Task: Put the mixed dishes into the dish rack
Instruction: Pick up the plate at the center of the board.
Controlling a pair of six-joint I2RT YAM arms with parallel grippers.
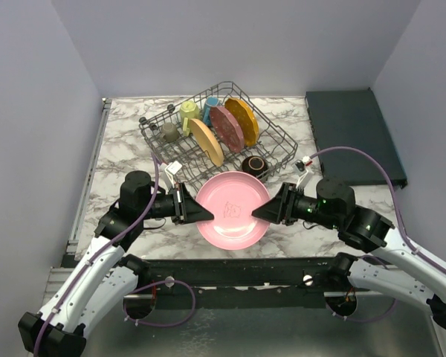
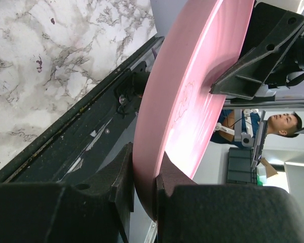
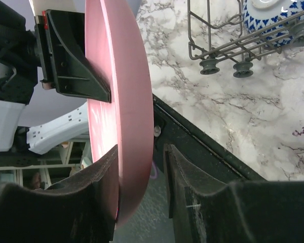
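A large pink plate hangs level above the table's near edge, between my two grippers. My left gripper is shut on its left rim; the left wrist view shows both pads pressed on the plate. My right gripper straddles the right rim, open. In the right wrist view one finger touches the plate and a gap separates the other from it. Behind stands the dish rack, holding orange plates, a darker pink plate, a yellow-green mug, a blue mug, a grey cup and a dark brown bowl.
A dark flat tray lies at the back right. A blue-white bowl sits in the rack's near corner, above its wire feet. The black table edge runs just below the plate. Grey walls enclose three sides.
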